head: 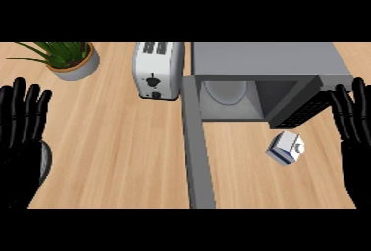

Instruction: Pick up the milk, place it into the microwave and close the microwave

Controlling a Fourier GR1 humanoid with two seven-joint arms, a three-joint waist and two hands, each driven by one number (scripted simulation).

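The light is bright and even all over the wooden surface [116,147]. No glare shows on the wood. Shadows are soft and faint. The inside of the microwave [261,73] is darker than its top, and darkest on the right wall. The toaster [158,68] has a pale shine along its side. The plant [69,56] and the milk [287,148] cast hardly any shadow. Straight edges stay straight right out to the sides.

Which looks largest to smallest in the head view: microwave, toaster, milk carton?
1. Grey box-shaped microwave, door open.
2. Silver metal toaster.
3. Small white-and-blue milk carton, lying on the wooden counter.
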